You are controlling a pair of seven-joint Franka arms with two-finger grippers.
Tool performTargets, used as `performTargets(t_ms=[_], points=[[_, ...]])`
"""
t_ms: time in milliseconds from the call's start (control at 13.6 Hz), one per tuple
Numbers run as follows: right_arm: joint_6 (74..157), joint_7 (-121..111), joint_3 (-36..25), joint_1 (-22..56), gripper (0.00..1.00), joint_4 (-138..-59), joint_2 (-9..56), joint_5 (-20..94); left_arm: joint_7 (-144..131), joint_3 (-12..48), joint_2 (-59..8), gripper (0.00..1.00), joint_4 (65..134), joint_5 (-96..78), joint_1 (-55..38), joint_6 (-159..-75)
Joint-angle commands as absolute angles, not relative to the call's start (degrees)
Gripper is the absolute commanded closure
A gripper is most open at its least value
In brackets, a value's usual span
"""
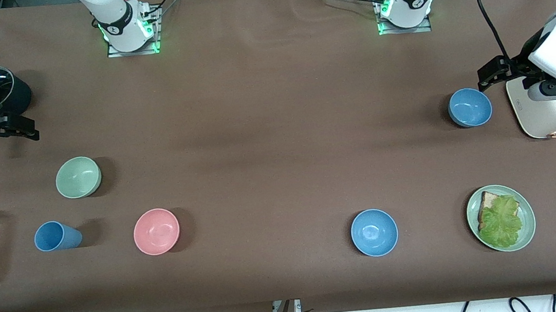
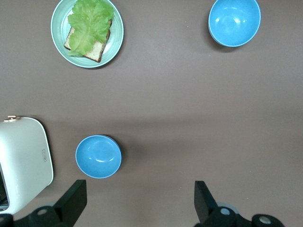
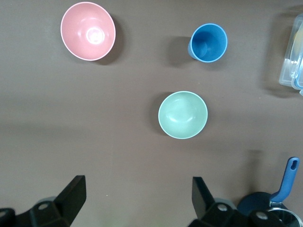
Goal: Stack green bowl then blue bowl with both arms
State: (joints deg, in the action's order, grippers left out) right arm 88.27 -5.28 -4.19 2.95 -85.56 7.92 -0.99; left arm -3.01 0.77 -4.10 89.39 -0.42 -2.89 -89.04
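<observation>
Green bowl (image 1: 78,177) untouched; right gripper (image 3: 135,201) and left gripper (image 2: 139,201) spread wide, empty, bodies cropped.

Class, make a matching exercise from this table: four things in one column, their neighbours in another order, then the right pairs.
Things
1. green bowl
2. pink bowl
3. green plate
4. toaster

Places
A. holds toast and lettuce
B. beside a blue bowl, at the left arm's end
C. beside the blue cup
D. farther from the camera than the blue cup

Pairs: 1-D, 2-C, 3-A, 4-B
</observation>
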Motion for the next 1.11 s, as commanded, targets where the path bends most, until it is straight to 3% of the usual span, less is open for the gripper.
performTargets(t_ms=[0,516,1032], points=[[87.9,-6.0,-3.6,1.1,0.01,-85.4,7.9,-1.8,-3.3,1.1,-4.7,0.00,87.7,0.9,-2.9,-87.7],[87.9,-6.1,-4.8,-1.0,0.01,-86.0,11.0,-2.2,-3.4,1.1,-4.3,0.00,87.8,0.9,-2.9,-86.2],[93.4,-18.0,-5.2,-9.8,0.01,-86.1,21.6,-1.1,-3.4,1.1,-4.5,0.00,87.6,0.9,-2.9,-85.8]])
